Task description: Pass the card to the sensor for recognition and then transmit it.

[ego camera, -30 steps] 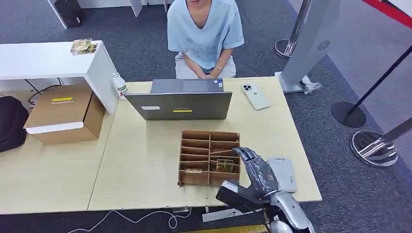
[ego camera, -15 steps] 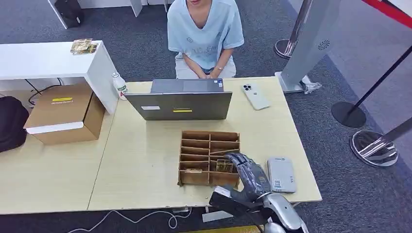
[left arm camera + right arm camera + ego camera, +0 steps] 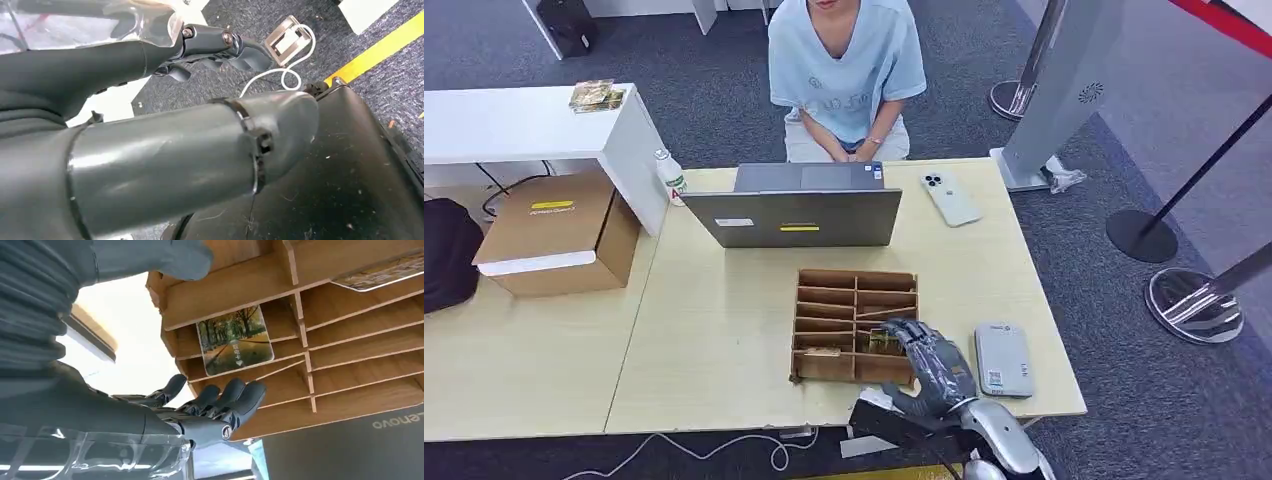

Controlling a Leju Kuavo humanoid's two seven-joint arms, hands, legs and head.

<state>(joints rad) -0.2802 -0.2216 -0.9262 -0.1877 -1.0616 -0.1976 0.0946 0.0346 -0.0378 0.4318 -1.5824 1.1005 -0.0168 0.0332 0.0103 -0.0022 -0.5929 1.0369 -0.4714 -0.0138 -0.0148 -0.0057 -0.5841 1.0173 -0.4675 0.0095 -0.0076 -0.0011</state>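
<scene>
Right hand (image 3: 932, 362) over organizer (image 3: 855, 324), fingers apart, empty. Card (image 3: 235, 339) ungrasped in slot; scan at sensor (image 3: 1003, 359), handover pending.

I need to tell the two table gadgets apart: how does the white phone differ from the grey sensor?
The white phone lies at the table's far side beside the laptop, tilted; the grey sensor lies at the near edge, beside the right hand, squarer to it. The sensor is wider. Both lie flat.

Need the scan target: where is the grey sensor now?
Head view: the grey sensor lies flat near the table's right front corner, right of the wooden rack.
</scene>
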